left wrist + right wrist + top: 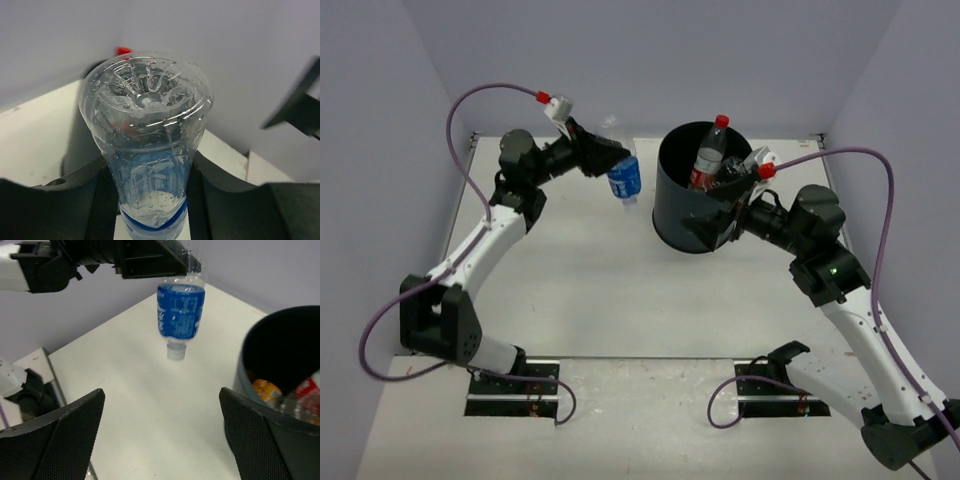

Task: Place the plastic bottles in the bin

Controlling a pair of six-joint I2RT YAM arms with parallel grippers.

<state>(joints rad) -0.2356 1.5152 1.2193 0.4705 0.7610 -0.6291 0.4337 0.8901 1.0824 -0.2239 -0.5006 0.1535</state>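
My left gripper [610,158] is shut on the body of a blue-labelled plastic bottle [624,178], which hangs cap-down above the table, left of the bin [670,215]. In the left wrist view the bottle's clear base [147,100] faces the camera, squeezed between the pads [102,200]. The right wrist view shows the same bottle [180,310] in the air with its white cap lowest. The black bin [285,345] holds several bottles, among them a red-capped one [710,155] and an orange one [267,390]. My right gripper [718,215] stands open and empty beside the bin's near wall [162,435].
White walls close the table on the left, back and right. The left arm [100,260] reaches over the table's far part. Purple cables [470,110] loop above both arms. The arm bases [515,385] sit at the near edge.
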